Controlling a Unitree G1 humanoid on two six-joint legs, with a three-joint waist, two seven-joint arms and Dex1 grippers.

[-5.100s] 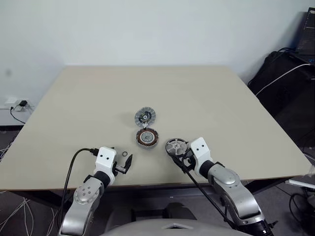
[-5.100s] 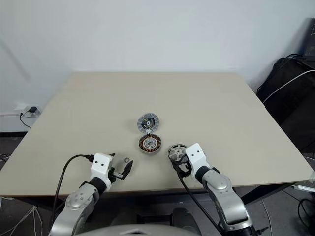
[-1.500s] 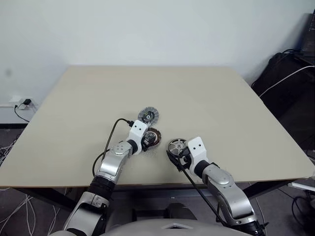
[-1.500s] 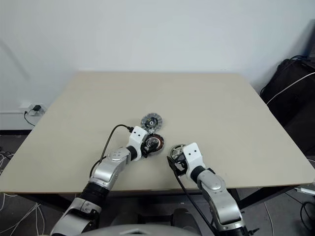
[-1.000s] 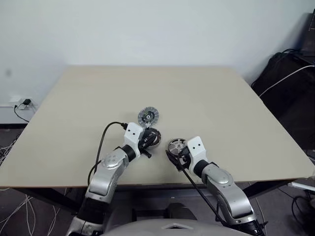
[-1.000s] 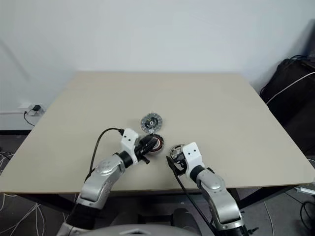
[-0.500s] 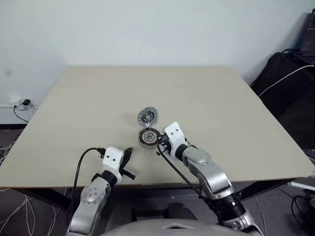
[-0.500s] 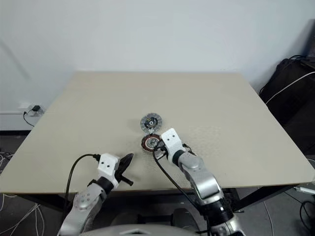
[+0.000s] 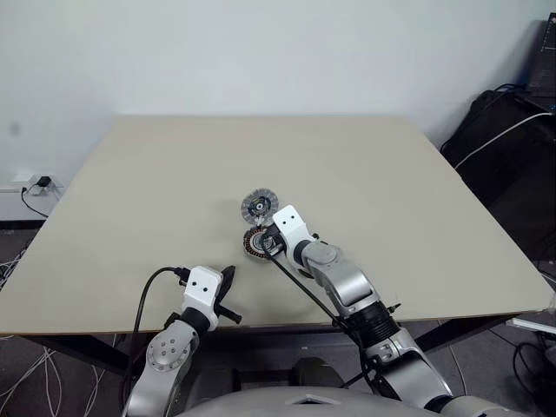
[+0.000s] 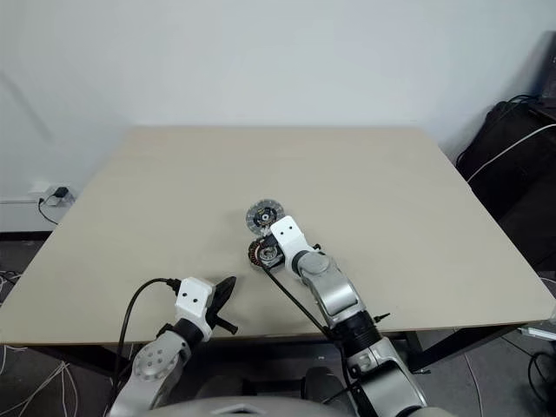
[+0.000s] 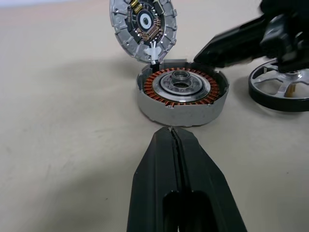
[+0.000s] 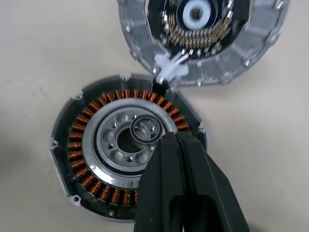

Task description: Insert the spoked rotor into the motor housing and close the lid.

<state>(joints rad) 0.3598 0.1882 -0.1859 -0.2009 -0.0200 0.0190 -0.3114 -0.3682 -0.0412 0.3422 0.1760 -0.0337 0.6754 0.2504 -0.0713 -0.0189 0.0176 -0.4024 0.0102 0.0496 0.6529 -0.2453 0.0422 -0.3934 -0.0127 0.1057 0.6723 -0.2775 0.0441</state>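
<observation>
Rotor [image 11: 282, 87] not yet inserted in housing [image 12: 126, 164]; lid [image 12: 203, 38] open; right gripper [image 12: 178, 140] and left gripper [image 11: 172, 133] clenched empty.

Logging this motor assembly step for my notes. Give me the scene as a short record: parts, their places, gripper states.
motor housing: on table, open, copper windings showing
lid: tilted up, joined to housing's far edge
spoked rotor: on table beside housing, not inserted
small ring: loose on housing's centre
right gripper: shut, over housing
left gripper: shut, short of housing
</observation>
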